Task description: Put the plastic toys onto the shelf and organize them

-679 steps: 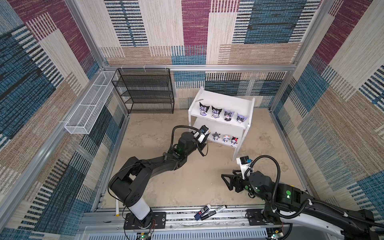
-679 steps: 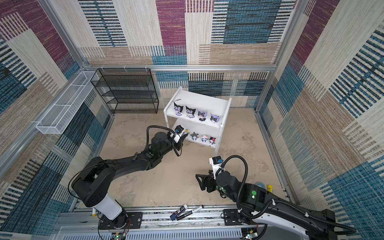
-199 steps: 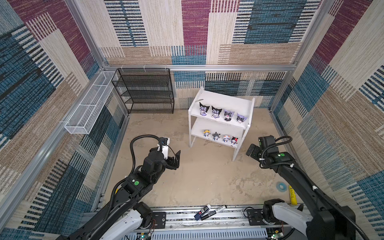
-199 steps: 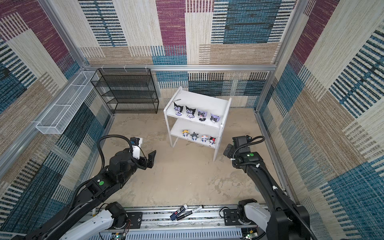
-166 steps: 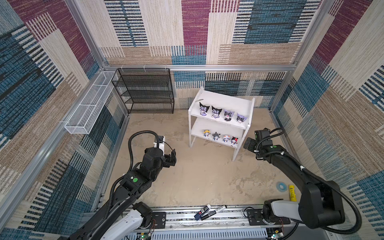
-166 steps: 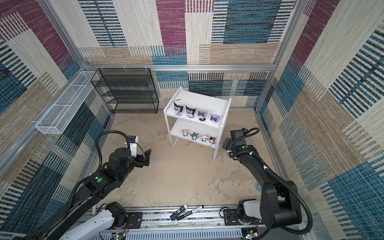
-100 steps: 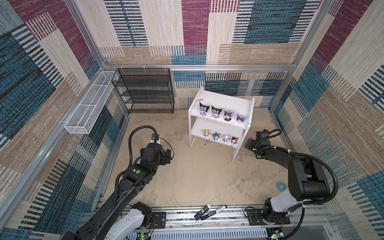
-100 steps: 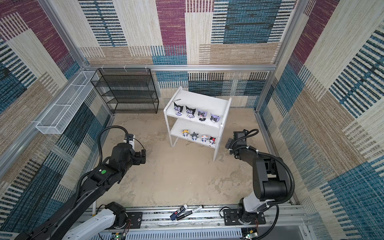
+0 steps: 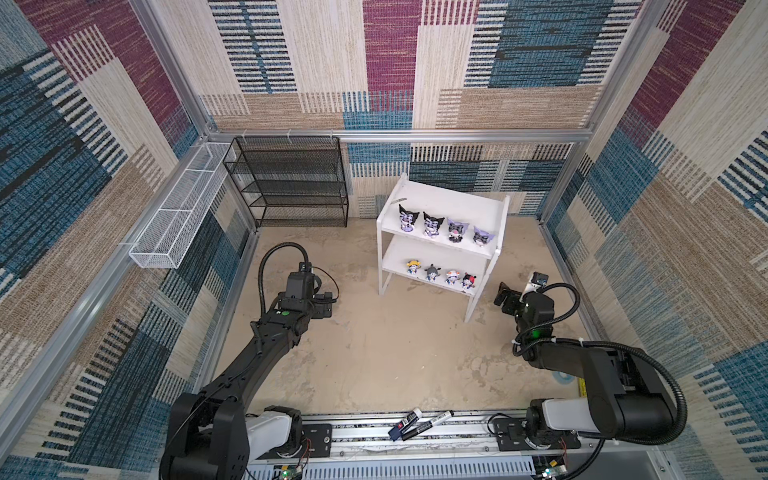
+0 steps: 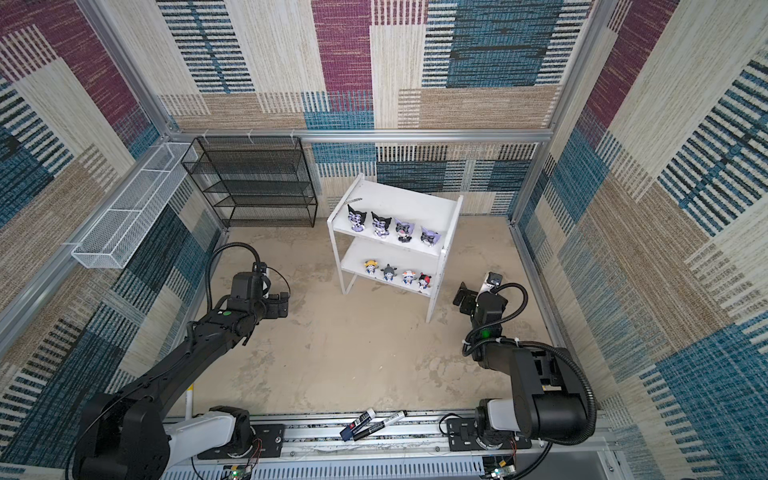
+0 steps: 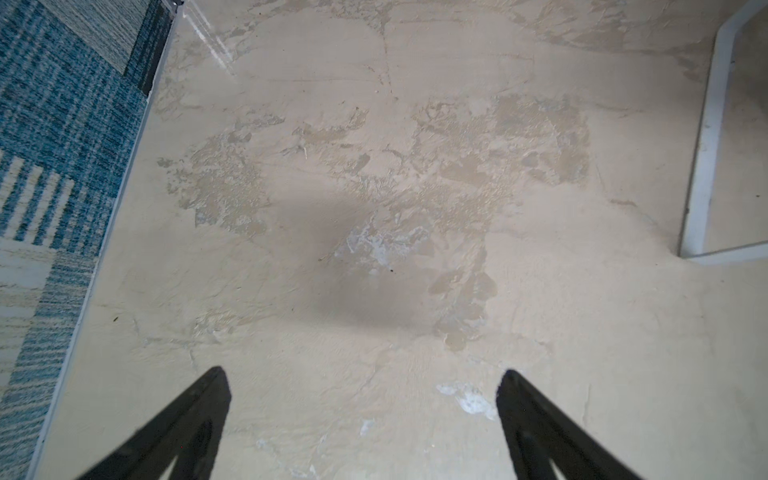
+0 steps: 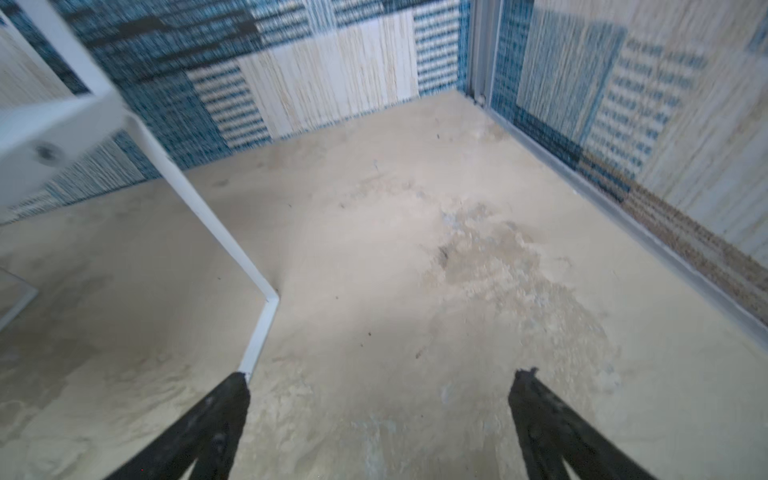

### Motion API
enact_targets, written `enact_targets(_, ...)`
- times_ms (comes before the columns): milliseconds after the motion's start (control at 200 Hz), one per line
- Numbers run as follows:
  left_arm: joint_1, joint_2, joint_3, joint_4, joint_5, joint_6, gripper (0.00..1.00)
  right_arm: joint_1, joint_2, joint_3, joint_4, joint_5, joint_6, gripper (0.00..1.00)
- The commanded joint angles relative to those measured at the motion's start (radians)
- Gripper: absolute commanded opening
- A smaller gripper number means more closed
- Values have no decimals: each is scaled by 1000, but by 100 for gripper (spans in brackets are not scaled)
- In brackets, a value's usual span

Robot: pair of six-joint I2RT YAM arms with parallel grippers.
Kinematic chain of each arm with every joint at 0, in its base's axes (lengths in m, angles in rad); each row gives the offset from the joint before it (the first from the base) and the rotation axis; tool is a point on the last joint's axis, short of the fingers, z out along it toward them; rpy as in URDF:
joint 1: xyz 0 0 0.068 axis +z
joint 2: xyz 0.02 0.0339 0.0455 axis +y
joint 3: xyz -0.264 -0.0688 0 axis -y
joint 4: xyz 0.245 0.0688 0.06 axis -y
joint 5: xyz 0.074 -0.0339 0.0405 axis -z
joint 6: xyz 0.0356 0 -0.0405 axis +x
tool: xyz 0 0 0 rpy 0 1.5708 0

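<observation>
Plastic toys (image 9: 456,230): all eight seen in both top views are on the shelf (image 9: 453,198); none spotted on the worktop (image 9: 395,353). Upper tier: four bigger hooded figurines (image 9: 432,224) in a row along the front edge, two black-hooded then two lilac, upright, apart, facing out. Lower tier: four small hatted figurines (image 9: 452,276), also in a row nr the front edge, gaps approx even. Left claw (image 11: 363,372) wide, empty, over bare worktop, well apart from shelf. Right claw (image 12: 382,372) wide, empty, low beside the shelf leg on its own side; not touching as far as I can tell, wrist view blurred. Judgement: placing looks complete, and sorting by type, one kind per tier, looks complete too; nothing left to pick that I can see. Marker pens (image 9: 419,424) on front rail, black wire-mesh rack (image 9: 291,183) & white wire basket (image 9: 174,224) not part of the job. Remaining, if anything: park the arms.
</observation>
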Motion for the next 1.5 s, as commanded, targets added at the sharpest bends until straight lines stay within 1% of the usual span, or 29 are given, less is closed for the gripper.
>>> enact_targets(0, 4, 13, -57, 174, -58, 30, 99, 0, -12, -22, 185, -8, -56, 100)
enact_targets(110, 2, 25, -144, 317, -110, 18, 99, 0, -1, -37, 249, 21, -96, 99)
enact_targets(180, 2, 38, -232, 519, -97, 34, 99, 1, -1, -46, 266, 25, -101, 100)
enact_targets(240, 4, 73, -291, 685, -81, 60, 99, 1, -11, -87, 339, 24, -117, 100)
enact_targets(260, 2, 75, -284, 684, -73, 66, 99, 0, -6, -113, 395, 16, -123, 100)
enact_targets(296, 4, 74, -272, 655, -25, 79, 98, 0, 20, -157, 523, 2, -140, 99)
enact_targets(311, 2, 78, -273, 663, -7, 93, 98, 0, 27, -160, 544, -5, -145, 100)
enact_targets(381, 4, 105, -309, 803, 35, 154, 98, 0, 33, -139, 502, -56, -164, 100)
enact_targets(431, 6, 113, -312, 809, 39, 188, 99, 0, 61, -149, 546, -47, -161, 100)
enact_targets(451, 9, 119, -312, 851, 41, 201, 99, 0, 67, -149, 551, -47, -160, 100)
enact_targets(536, 16, 146, -319, 911, 51, 242, 99, 0, 89, -152, 570, -45, -157, 100)
enact_targets(586, 23, 164, -335, 972, 83, 254, 99, 0, 106, -157, 597, -46, -158, 100)
enact_targets(676, 49, 237, -341, 1071, 147, 245, 99, 0, 119, -145, 583, -45, -156, 100)
enact_targets(711, 54, 236, -332, 1048, 135, 229, 99, 0, 138, -145, 596, -27, -151, 100)
enact_targets(771, 74, 222, -324, 1002, 160, 209, 99, 0, 172, -141, 630, -3, -141, 100)
enact_targets(836, 95, 252, -331, 1059, 161, 187, 99, 0, 169, -114, 569, -8, -140, 100)
enact_targets(872, 113, 263, -333, 1068, 171, 167, 99, 0, 178, -102, 564, -13, -145, 100)
enact_targets(912, 129, 282, -336, 1087, 181, 149, 99, 0, 173, -80, 513, -16, -147, 99)
enact_targets(977, 137, 340, -342, 1170, 181, 150, 99, 0, 178, -83, 524, -17, -149, 100)
enact_targets(1052, 142, 312, -316, 1065, 186, 137, 99, 0, 179, -82, 524, -16, -149, 100)
enact_targets(1127, 156, 336, -298, 1075, 182, 121, 98, 0, 178, -82, 522, -16, -149, 99)
enact_targets(1177, 167, 333, -279, 1023, 139, 87, 98, 0, 177, -82, 522, -15, -149, 100)
enact_targets(1227, 183, 336, -278, 1032, 153, 73, 99, 0, 176, -83, 521, -16, -148, 100)
enact_targets(1332, 183, 334, -279, 1033, 152, 73, 99, 0, 176, -81, 520, -16, -150, 100)
enact_targets(1438, 183, 334, -279, 1031, 154, 73, 99, 1, 177, -71, 500, -56, -164, 100)
enact_targets(1498, 183, 333, -279, 1031, 152, 73, 99, 1, 178, -70, 499, -59, -166, 100)
